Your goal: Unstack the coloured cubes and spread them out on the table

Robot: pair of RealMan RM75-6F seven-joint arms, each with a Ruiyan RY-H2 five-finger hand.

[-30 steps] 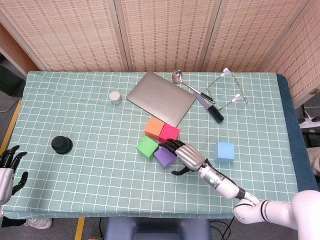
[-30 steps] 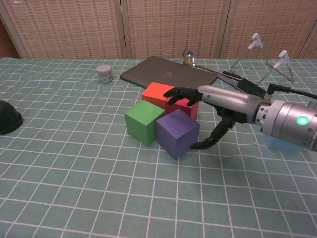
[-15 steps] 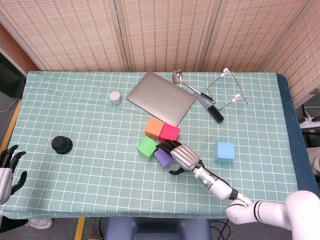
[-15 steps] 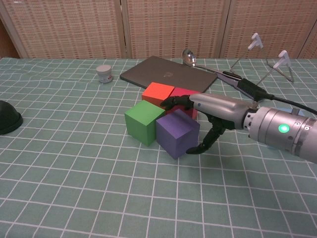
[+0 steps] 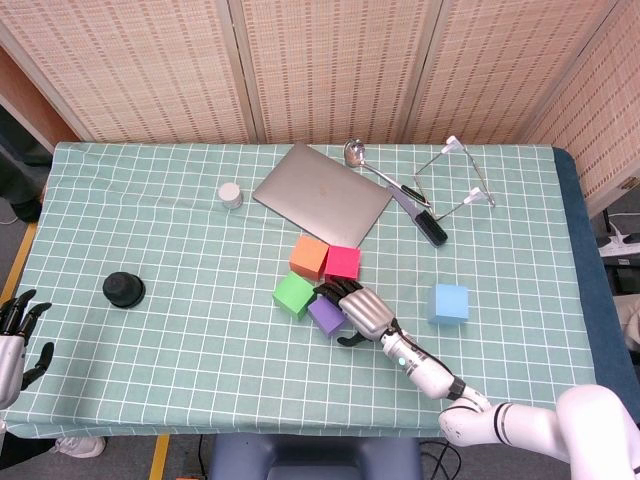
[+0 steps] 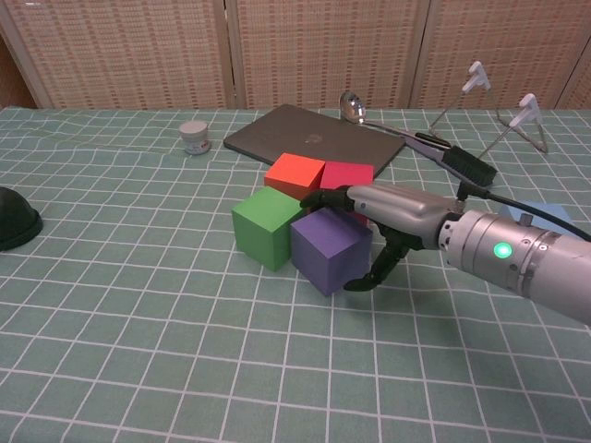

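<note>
Right hand [image 6: 374, 231] wraps its dark fingers [image 6: 325, 197] and thumb around the matte purple cube [image 6: 331, 248], gripping it.

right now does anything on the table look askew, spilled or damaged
Nothing looks spilled or damaged. The orange cube, pink cube, green cube and purple cube sit bunched together, each turned at its own angle, while the blue cube lies apart. The right hand wraps around the purple cube. The laptop lies diagonally to the tablecloth grid.
</note>
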